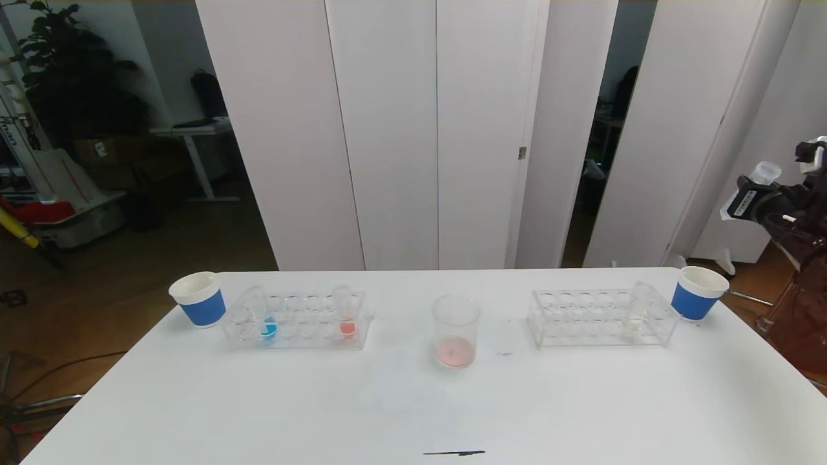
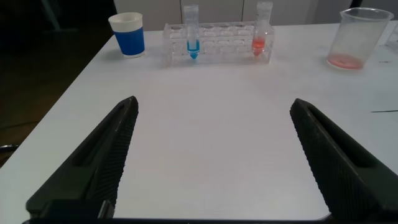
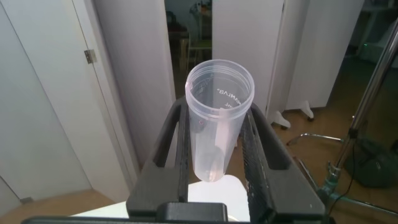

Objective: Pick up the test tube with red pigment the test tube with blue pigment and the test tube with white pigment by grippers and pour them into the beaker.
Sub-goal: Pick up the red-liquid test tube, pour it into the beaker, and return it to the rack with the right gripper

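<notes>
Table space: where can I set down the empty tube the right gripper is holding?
The right gripper grips an empty tube, raised off the table's right edge. Bare patches: the near half of the table, and the gap between beaker and right rack. The rack row with cups is crowded.

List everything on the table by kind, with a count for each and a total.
Test tubes standing in racks: 3 (blue, red, white)
Tube racks: 2 (left, right)
Paper cups: 2 (left, right)
Beaker: 1
Total: 8
</notes>
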